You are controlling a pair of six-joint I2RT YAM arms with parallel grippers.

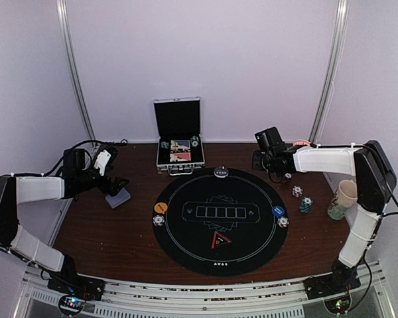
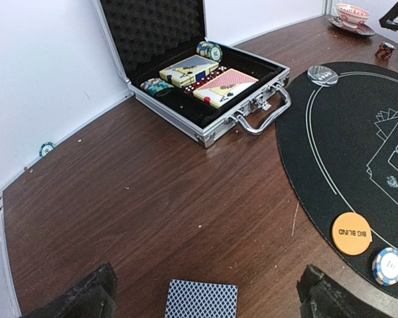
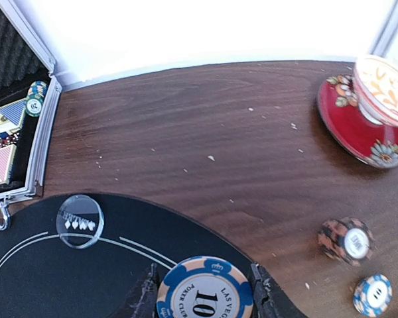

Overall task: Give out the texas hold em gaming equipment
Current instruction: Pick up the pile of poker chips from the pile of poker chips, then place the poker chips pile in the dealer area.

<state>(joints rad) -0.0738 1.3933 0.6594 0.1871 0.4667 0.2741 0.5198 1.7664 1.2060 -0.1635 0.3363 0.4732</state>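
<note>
**Chip** point(image 3: 205, 295), blue and cream, marked 10. The right gripper point(image 3: 202, 293) is clamped on its rim from both sides. The face is up, a hold that likely suits laying it flat. It hangs over the far rim of the mat point(image 3: 46, 278), near the clear disc point(image 3: 80, 220).

**Cards** point(image 2: 200, 301), backs up, flat on bare wood left of the mat. The left gripper point(image 2: 204, 291) stands spread wide, one finger on each side, touching neither edge in view. It is probably lined up to close on them.

**Laid out.** The orange disc point(image 2: 351, 233) and a striped chip point(image 2: 388, 265) sit side by side at the mat's left rim. The blue disc point(image 1: 278, 211) and a second chip point(image 1: 283, 222) mirror them at the right rim, seemingly one set per seat. Three stacks of chips point(image 3: 345, 242) stand on the wood right of the mat.

**Room.**
- The case point(image 2: 205, 126) is open at the far edge with its handle toward the mat; decks and chips are inside.
- The saucer point(image 3: 345, 126) sits far right.
- Bare wood lies between case and saucer, giving the right arm easy clearance.
- The mat's centre is free.
- The wall runs close along the left arm's side.
</note>
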